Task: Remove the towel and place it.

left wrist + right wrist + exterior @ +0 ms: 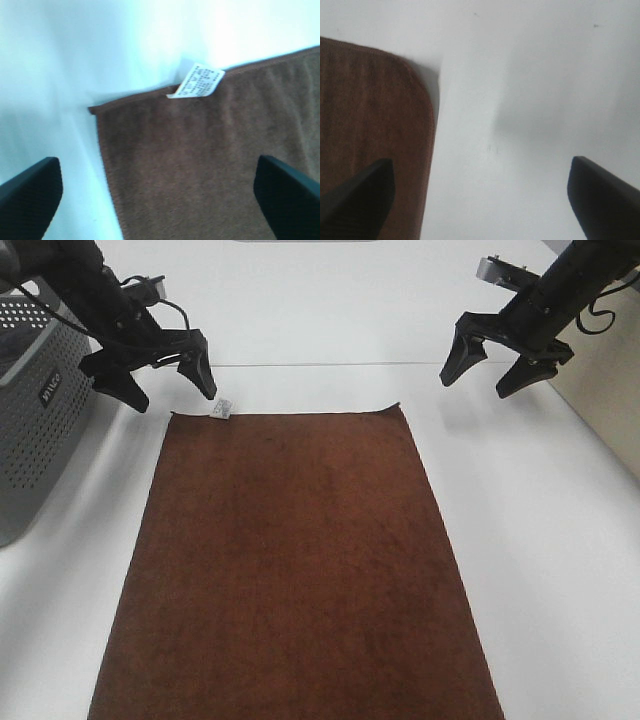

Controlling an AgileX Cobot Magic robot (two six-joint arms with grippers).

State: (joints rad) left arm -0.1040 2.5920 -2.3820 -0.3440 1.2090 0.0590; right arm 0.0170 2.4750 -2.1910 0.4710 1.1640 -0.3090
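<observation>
Your towel (290, 570) lies flat on the surface (545, 540), looks placed to me. That's why left pincer (172, 395) at 11 o'clock and right pincer (475, 384) at 1 o'clock hang spread, empty

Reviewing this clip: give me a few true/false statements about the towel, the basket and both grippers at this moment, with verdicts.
1. The towel lies spread flat on the table. True.
2. The left gripper is shut on the white tag. False: it is open, holding nothing, near the tagged corner.
3. The grey basket stands left of the towel in the high view. True.
4. The tag sits at the corner nearest the right gripper. False: it is at the left gripper's corner.
5. The right gripper is open and empty. True.
</observation>
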